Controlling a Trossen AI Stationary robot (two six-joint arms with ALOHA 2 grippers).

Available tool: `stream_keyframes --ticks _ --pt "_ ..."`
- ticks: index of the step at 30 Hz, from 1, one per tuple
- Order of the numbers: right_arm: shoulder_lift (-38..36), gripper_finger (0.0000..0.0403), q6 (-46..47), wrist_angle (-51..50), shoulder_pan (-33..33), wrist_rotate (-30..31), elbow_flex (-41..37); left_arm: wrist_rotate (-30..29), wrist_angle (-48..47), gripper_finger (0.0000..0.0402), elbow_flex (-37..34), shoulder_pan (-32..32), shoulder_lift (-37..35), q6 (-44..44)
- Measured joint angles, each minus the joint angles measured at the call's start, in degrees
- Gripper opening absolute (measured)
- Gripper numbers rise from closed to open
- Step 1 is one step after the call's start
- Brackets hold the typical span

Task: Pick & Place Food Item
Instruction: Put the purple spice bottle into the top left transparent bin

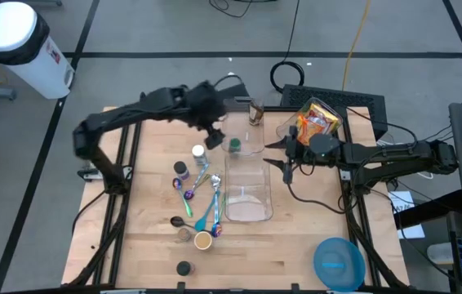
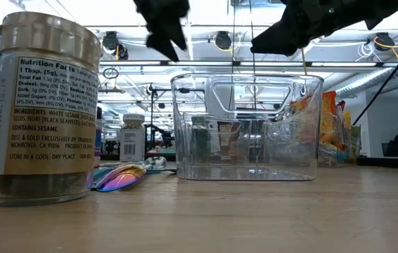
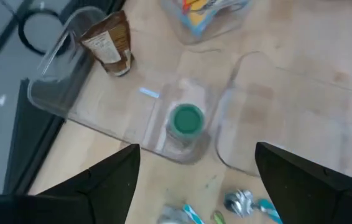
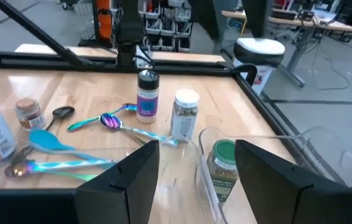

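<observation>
A small jar with a green lid (image 3: 187, 121) stands upright on its base inside a clear bin (image 1: 247, 135) at the table's middle, toward the far edge. My left gripper (image 3: 194, 180) hangs open above and to the left of the jar (image 1: 234, 145), fingers pointing steeply down, nothing between them. My right gripper (image 4: 198, 171) is held level on the right side of the bins (image 1: 276, 147), open and empty, with the green-lidded jar (image 4: 222, 169) a little beyond its fingers. In the low view both grippers show only as dark shapes overhead.
A second clear bin (image 1: 249, 192) lies nearer the front. A brown snack packet and a clear tub of snack packs (image 1: 317, 121) stand at the far side. Spice jars (image 4: 185, 115), shiny spoons (image 1: 202, 192) and small cups fill the left; a blue bowl (image 1: 339, 261) sits front right.
</observation>
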Motion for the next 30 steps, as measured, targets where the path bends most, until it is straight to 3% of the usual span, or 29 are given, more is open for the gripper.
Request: stream_keyframes --ticks 8,17,24,30 --pt "0.0 0.0201 1.5 -1.0 0.1 -0.1 0.0 -4.3 13.3 0.0319 -25.3 -3.1 -18.7 -0.4" --pt "0.0 0.0201 1.5 -0.6 0.1 -0.1 0.0 -6.1 25.8 0.0319 -53.8 -6.5 -43.6 -13.7" --pt "0.0 0.0201 1.5 -0.3 0.1 -0.1 0.0 -13.5 26.7 0.0321 -67.5 -16.2 -59.4 -25.1" --pt "0.0 0.0201 1.5 -0.2 0.1 -0.1 0.0 -14.9 24.7 0.0321 -75.5 -20.4 -63.1 -30.3"
